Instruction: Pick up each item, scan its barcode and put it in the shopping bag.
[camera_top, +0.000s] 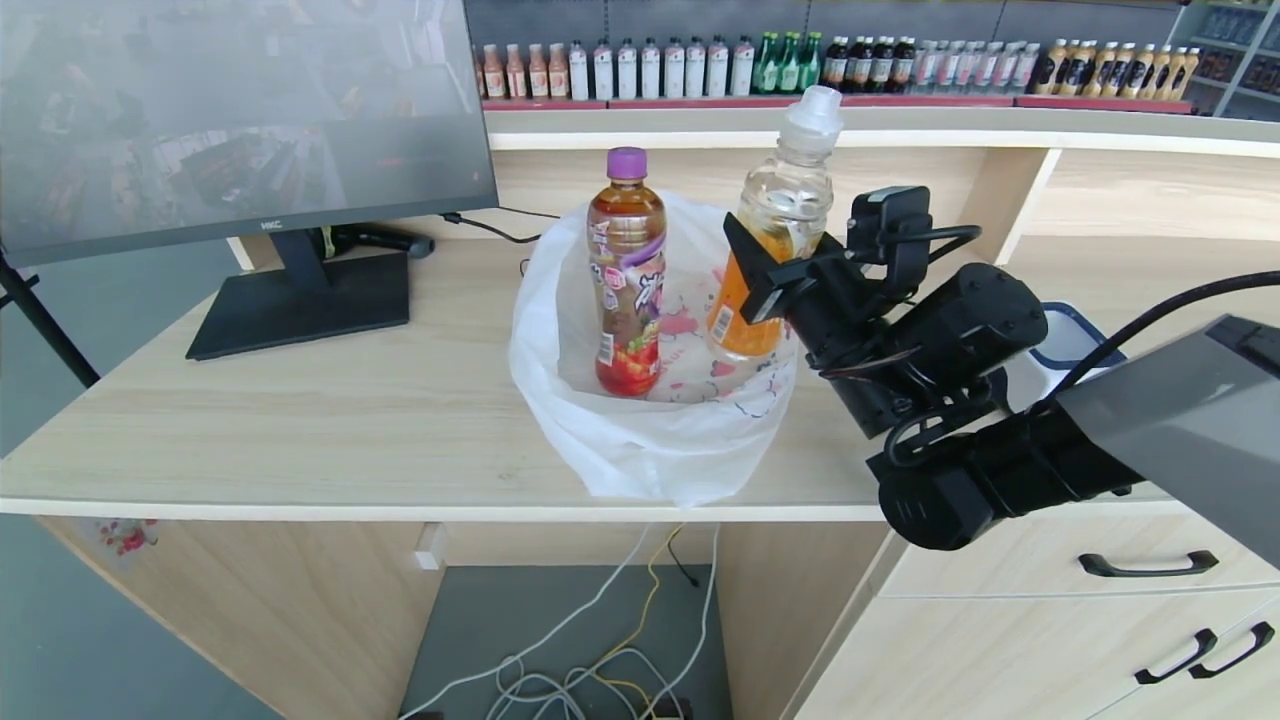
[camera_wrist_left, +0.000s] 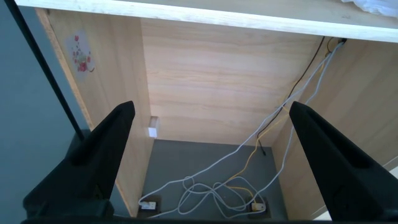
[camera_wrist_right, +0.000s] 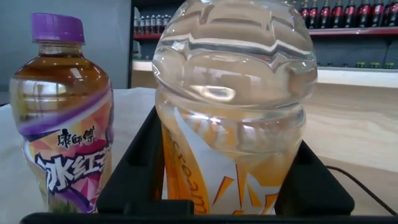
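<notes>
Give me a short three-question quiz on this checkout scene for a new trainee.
1. True or false: the purple-capped bottle stands inside the shopping bag.
2. What does the right claw hold? A) the purple-capped bottle B) the white-capped bottle C) nothing
3. Fill in: below the counter edge, the left claw is ____ (open or shut).

Key: 1 true; 2 B; 3 open.
</notes>
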